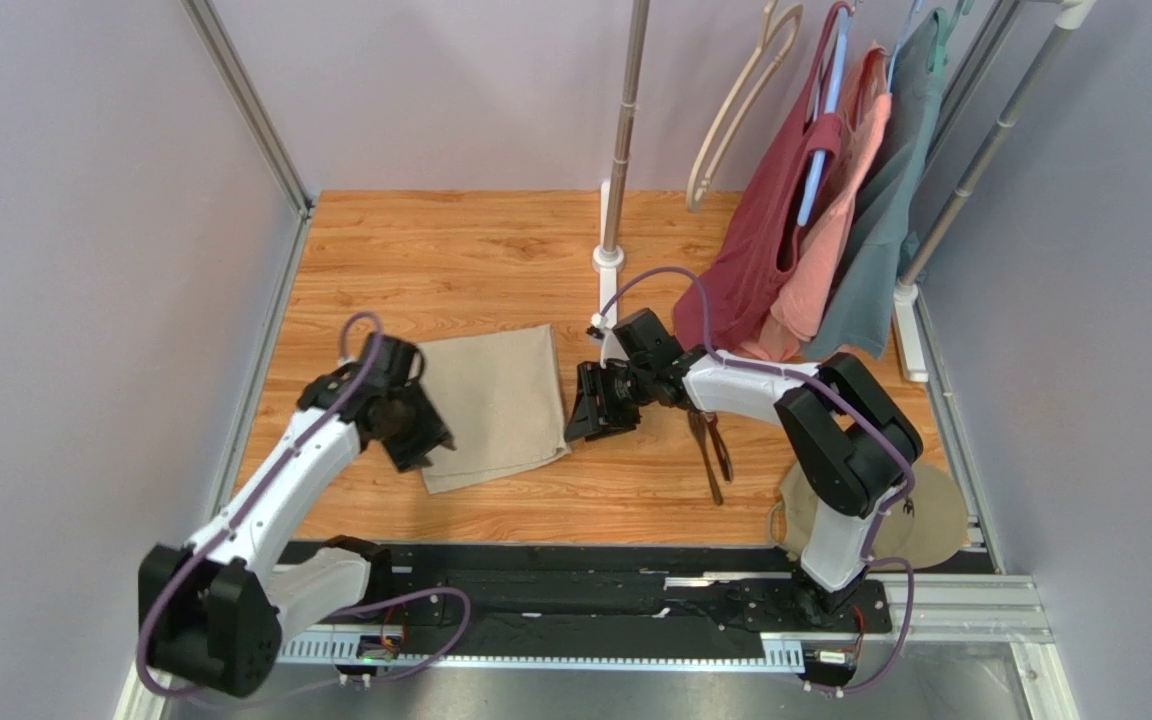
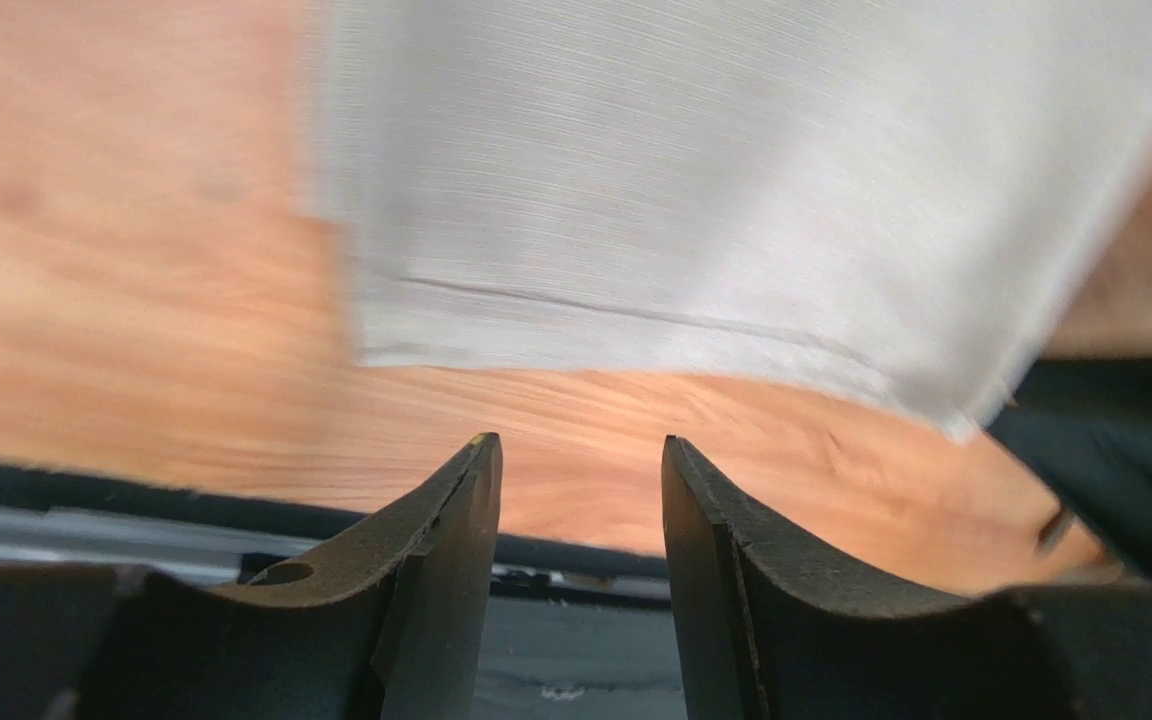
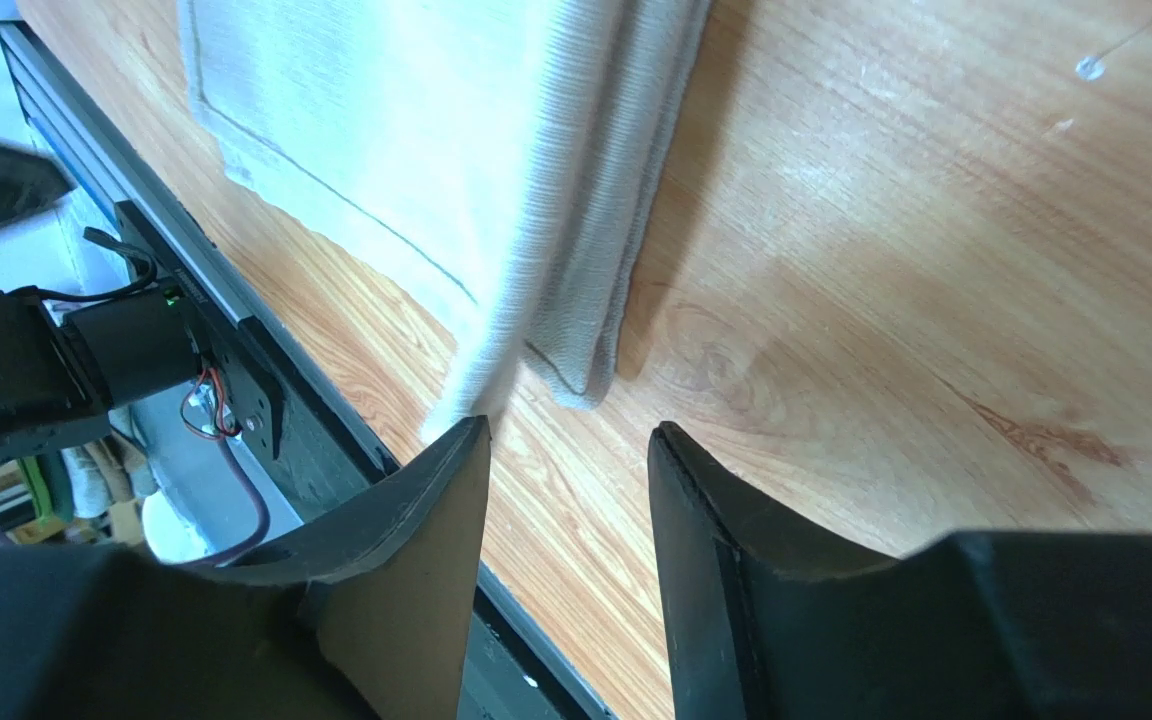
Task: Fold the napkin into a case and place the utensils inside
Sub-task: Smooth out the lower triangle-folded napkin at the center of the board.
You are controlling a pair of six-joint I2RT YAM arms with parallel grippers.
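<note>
- The napkin [image 1: 492,402] lies flat on the wooden counter [image 1: 447,255], left of centre, between the two arms.
- In the right wrist view, the napkin [image 3: 432,120] shows a thick, doubled edge along its right side, with more than one layer of cloth stacked there.
- The left fingers [image 1: 420,435] hover at the napkin's near left corner. They overlap its edge in the top view, and I cannot tell whether they touch it.
- In the left wrist view, the left fingers [image 2: 579,450] stand apart with nothing between them. The napkin [image 2: 687,195] lies just beyond the tips, and a strip of bare wood shows in the gap.
- The right fingers [image 1: 593,413] sit just beside the napkin's right edge, apart from it and pointing toward it.
- In the right wrist view, the right fingers [image 3: 567,435] are spread and hold nothing. The left tip is close to the napkin's near corner.
- The utensils [image 1: 713,447] lie together on the counter to the right of the right fingers, near that arm's forearm and well apart from the napkin.
- A round tan disc [image 1: 920,518] sits at the near right, partly hidden by the right arm.
- Maroon, salmon and grey-teal garments [image 1: 823,225] hang on a rack at the far right.
</note>
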